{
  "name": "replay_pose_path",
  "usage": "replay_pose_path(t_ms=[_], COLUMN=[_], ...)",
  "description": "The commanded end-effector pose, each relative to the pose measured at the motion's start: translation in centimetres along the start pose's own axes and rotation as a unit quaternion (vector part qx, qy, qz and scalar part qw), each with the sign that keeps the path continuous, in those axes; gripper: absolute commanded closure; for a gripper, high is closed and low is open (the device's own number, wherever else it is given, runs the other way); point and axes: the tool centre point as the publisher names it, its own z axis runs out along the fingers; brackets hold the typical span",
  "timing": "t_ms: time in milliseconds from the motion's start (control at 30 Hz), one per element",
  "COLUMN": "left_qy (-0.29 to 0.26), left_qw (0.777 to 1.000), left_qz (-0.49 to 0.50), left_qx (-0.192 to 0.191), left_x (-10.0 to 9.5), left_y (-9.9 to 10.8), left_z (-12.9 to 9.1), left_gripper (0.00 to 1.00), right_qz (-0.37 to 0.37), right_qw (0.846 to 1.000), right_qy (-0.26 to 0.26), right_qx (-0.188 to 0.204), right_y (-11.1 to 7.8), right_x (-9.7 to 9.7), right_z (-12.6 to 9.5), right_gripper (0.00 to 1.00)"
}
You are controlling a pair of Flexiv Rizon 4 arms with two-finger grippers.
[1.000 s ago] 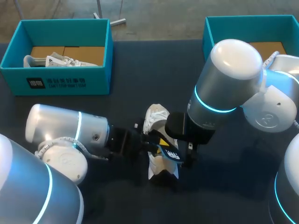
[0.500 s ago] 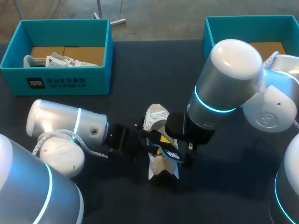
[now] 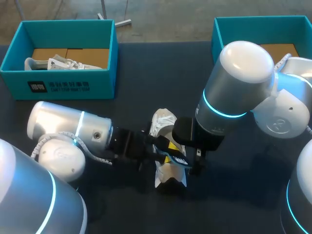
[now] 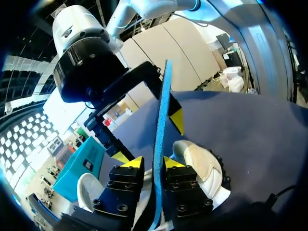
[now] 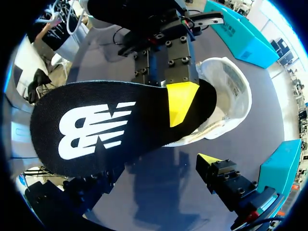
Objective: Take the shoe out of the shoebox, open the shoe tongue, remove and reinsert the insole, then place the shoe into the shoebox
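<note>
A white shoe [image 3: 163, 122] lies on the dark table's middle, also visible past the left fingers [image 4: 202, 166] and behind the insole [image 5: 231, 86]. The black-and-blue insole [image 3: 176, 160] stands on edge over it. My left gripper [image 4: 153, 162] straddles the insole [image 4: 161, 120]; a dark gap shows beside one fingertip [image 4: 134, 162], so its hold looks loose and open. In the right wrist view the insole's printed face [image 5: 110, 125] fills the space between my right gripper's [image 5: 144, 168] wide-open fingers, with one yellow tip [image 5: 209, 159] clear of it and the other hidden.
A teal shoebox [image 3: 63, 85] at the back left holds another white shoe [image 3: 63, 62]. A second teal shoebox [image 3: 229, 29] stands at the back right, partly behind my right arm [image 3: 239, 87]. Both arms crowd the table's middle.
My left gripper's fingers have parted a little around the insole, and the left forearm has swung slightly toward the back. The right arm has stayed put.
</note>
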Motion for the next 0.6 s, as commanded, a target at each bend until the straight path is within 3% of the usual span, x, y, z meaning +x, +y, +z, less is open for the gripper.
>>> replay_pose_path(t_ms=[33, 433, 533, 600], left_qy=[0.0, 0.015, 0.018, 0.019], left_qw=[1.0, 1.0, 1.0, 1.0], left_qz=[-0.001, -0.007, -0.002, 0.003], left_qx=[0.002, 0.015, 0.015, 0.015], left_x=[-0.01, 0.16, 0.15, 0.14], left_y=[-0.41, -1.15, -1.31, -1.39], left_z=[-0.43, 0.14, 0.39, 0.52], left_gripper=[0.78, 0.76, 0.79, 0.88], right_qz=[0.0, 0.0, 0.0, 0.0], right_qw=[1.0, 1.0, 1.0, 1.0], right_qy=[-0.001, -0.001, -0.001, -0.001], right_qx=[0.0, 0.0, 0.0, 0.0], right_y=[0.06, 0.06, 0.06, 0.06], right_x=[0.07, 0.07, 0.07, 0.07], right_z=[0.26, 0.26, 0.26, 0.26], right_gripper=[0.0, 0.0, 0.0, 0.0])
